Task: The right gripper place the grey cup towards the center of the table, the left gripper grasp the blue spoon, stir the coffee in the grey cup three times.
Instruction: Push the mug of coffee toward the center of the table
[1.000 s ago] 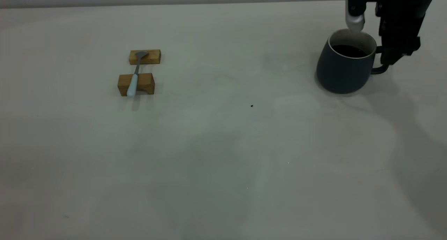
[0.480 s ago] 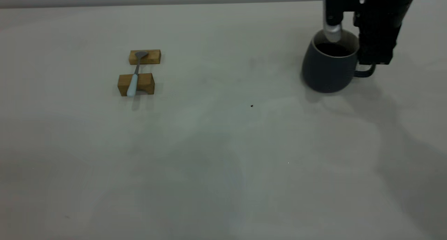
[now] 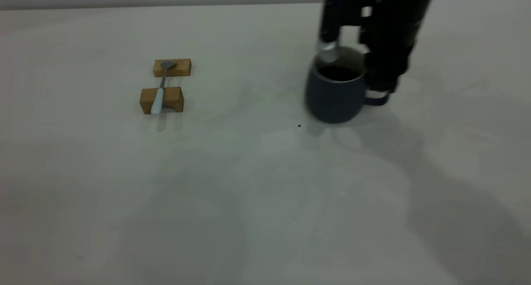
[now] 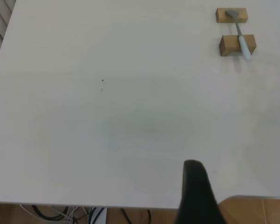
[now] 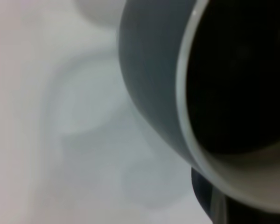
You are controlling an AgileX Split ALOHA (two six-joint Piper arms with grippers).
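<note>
The grey cup [image 3: 334, 96] with dark coffee [image 3: 338, 73] in it is right of the table's [image 3: 249, 193] middle. My right gripper [image 3: 373, 77] is shut on it at the handle side, coming down from above. In the right wrist view the cup's wall [image 5: 149, 84] and the coffee [image 5: 242, 74] fill the right part of the picture. The blue spoon [image 3: 159, 91] lies across two tan wooden blocks at the far left, its bowl on the far block. It also shows in the left wrist view as the spoon [image 4: 241, 39]. My left gripper [image 4: 196, 191] hangs back near the table's edge, far from the spoon.
The far block [image 3: 172, 67] and the near block [image 3: 161, 99] carry the spoon. A tiny dark speck [image 3: 299, 125] lies just left of the cup's foot. In the left wrist view, cables [image 4: 84, 214] and wooden floor [image 4: 256, 210] show beyond the table's edge.
My right gripper has carried the cup to the left and a little nearer, from the far right of the table towards its middle. The spoon and blocks have not moved.
</note>
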